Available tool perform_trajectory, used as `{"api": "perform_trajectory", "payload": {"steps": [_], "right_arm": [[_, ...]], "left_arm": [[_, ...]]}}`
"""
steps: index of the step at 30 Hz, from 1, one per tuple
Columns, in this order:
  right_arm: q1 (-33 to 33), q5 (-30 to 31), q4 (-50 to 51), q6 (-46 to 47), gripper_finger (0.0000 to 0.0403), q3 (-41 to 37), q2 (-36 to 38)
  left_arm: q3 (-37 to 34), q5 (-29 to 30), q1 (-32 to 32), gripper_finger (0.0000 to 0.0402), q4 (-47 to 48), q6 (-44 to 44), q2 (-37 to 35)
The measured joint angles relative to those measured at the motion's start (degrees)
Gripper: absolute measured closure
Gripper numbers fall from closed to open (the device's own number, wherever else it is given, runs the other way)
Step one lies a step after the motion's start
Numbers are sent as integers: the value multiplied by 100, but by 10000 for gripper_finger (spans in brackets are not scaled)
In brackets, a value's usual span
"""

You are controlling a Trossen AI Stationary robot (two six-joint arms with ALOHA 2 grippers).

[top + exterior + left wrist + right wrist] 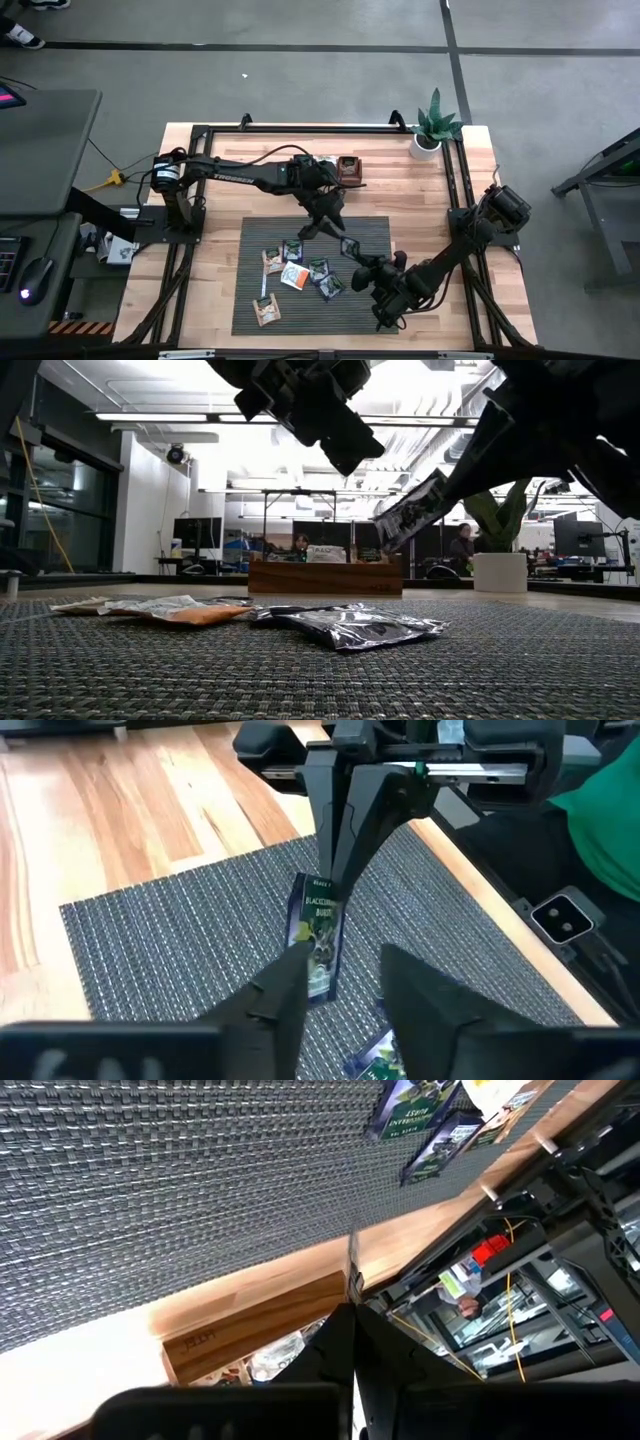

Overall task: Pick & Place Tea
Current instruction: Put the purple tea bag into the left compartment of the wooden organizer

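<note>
High view: a dark tea sachet (351, 246) is held clear of the grey woven mat (260, 235), pinched by the right claw (362, 262), whose fingers are closed on one edge of it. In the left wrist view the same packet (318, 935) is seen hanging edge-down from that claw, with the left claw's (340, 995) two fingers parted on either side of its lower end, nothing yet gripped. The left claw (318, 226) is placed just beside the packet, over the mat's upper middle.

The remaining tea sachets (295, 270) are spread flat on the mat, orange, white and dark ones, some overlapping. A wooden box (349, 168) stands on the counter (230, 170) beyond the mat, near a potted plant (434, 128).

The sachet is judged to be very light, thin and flexible, with a slick foil-like skin that may slide between fingers. A hold across a sealed edge, well in from the corner, is judged safest; a flat-lying packet would be hard to get under.
</note>
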State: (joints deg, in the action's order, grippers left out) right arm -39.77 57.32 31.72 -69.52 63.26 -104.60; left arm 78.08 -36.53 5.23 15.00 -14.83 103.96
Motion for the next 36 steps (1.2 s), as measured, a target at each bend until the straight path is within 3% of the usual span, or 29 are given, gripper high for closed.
{"api": "perform_trajectory", "payload": {"steps": [8,25,36], "right_arm": [[0,29,-28,-257,403,0,0],[0,544,-665,-1571,403,0,0],[19,538,-1150,-2203,403,0,0]], "left_arm": [[0,-185,0,221,5,196,2],[0,-36,0,220,7,417,2],[-1,8,0,220,23,477,125]]}}
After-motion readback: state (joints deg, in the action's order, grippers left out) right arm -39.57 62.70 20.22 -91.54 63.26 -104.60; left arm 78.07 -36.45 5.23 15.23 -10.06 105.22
